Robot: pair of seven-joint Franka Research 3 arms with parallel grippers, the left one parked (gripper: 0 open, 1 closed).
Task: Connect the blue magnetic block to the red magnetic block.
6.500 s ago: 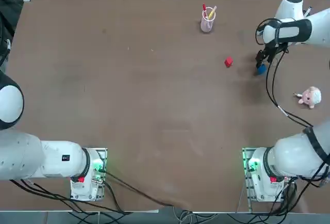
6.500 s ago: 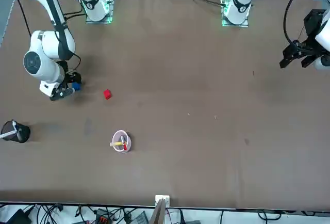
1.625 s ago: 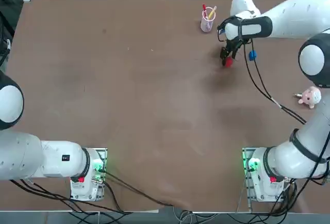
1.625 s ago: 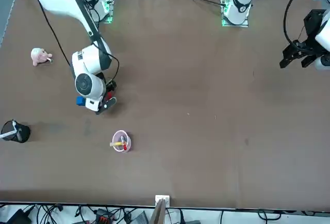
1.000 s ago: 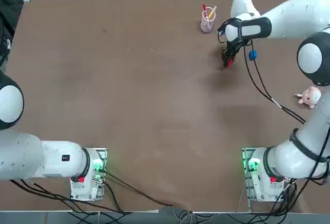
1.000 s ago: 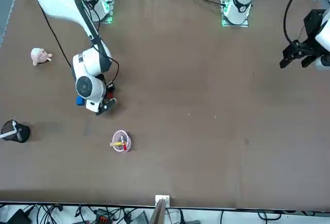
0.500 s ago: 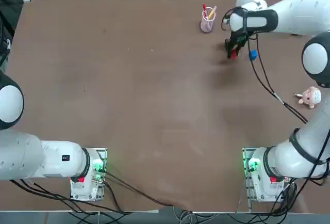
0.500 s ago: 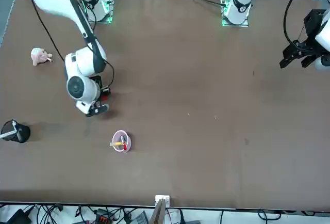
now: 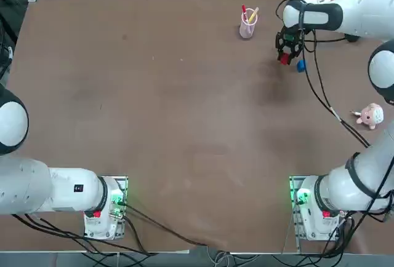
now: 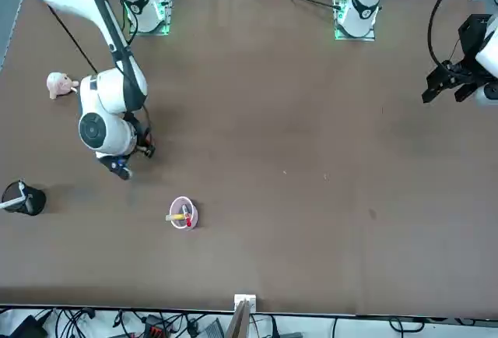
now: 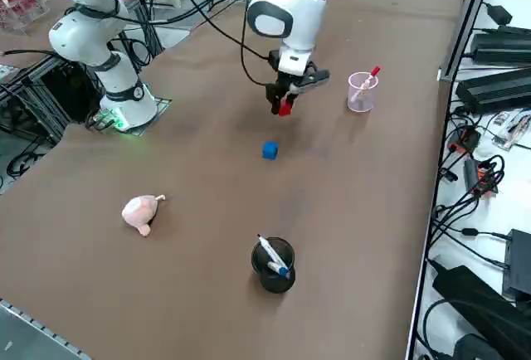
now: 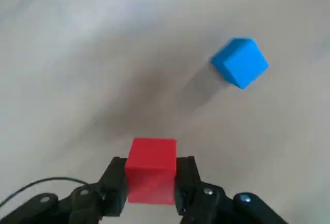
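My right gripper (image 12: 151, 182) pinches the red cube (image 12: 151, 176) above the table. The blue cube (image 12: 240, 62) lies near, just ahead of my jaws. Carrying step; next I lower red against blue.

Both blocks hidden behind the right arm (image 10: 105, 116) in front view.

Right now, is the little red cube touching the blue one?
No, the red magnetic block sits pinched in the right gripper, with bare table between it and the blue magnetic block.
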